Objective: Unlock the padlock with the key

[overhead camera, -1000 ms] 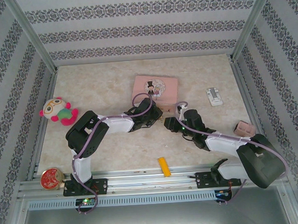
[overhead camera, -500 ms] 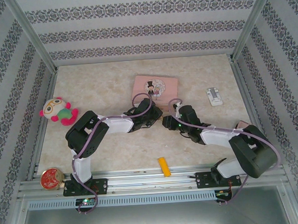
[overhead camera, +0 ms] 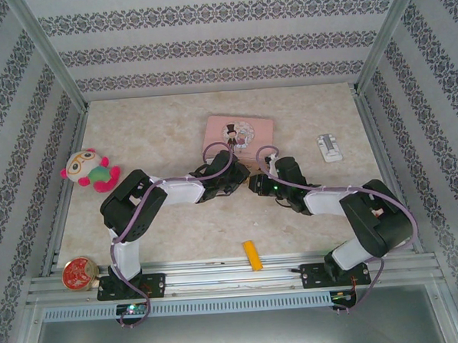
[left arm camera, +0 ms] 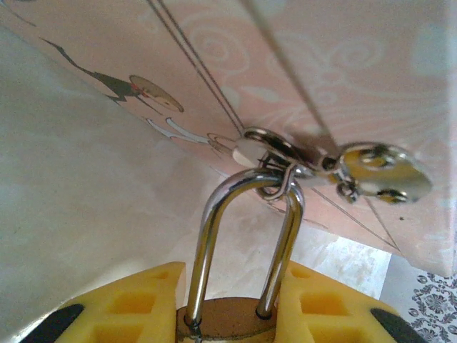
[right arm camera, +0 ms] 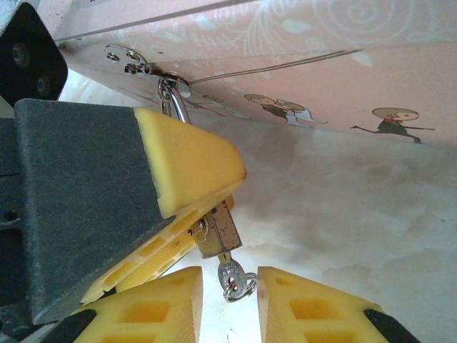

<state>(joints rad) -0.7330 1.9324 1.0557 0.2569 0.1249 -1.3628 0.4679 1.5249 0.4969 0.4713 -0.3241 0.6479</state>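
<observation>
1. Clamps the tiny brass-gold metal padlock (right arm camera: pixel 218 232) between the yellow padded fingers (right arm camera: pixel 187 166) of the left gripper (overhead camera: pixel 237 174). Hangs by its thin steel shackle (left arm camera: pixel 207 236) from the silver hasp loop (left arm camera: pixel 275 153) of the pink illustrated picture tin (overhead camera: pixel 238 132), mid-table.
2. Brackets the small silver key (right arm camera: pixel 230 275), seemingly seated in the padlock's underside, with the yellow fingers (right arm camera: pixel 314 307) of the right gripper (right arm camera: pixel 230 304) apart, one on each side and apparently touching neither.
3. Could close off-centre and catch the key's edge rather than its flat head; would then slip on turning.
4. Could twist the whole padlock instead of its cylinder if held too lightly on the left; would swing about the hasp loop.
5. Could drag the light tin across the beige marbled tabletop (overhead camera: pixel 178 235), or tip its front edge, if pulled while turning.
6. Could nudge the key out of its keyhole while closing; would mean inserting it again.
7. Could jam one gripper's fingers against the other's, crowded just beside each other as they are.
</observation>
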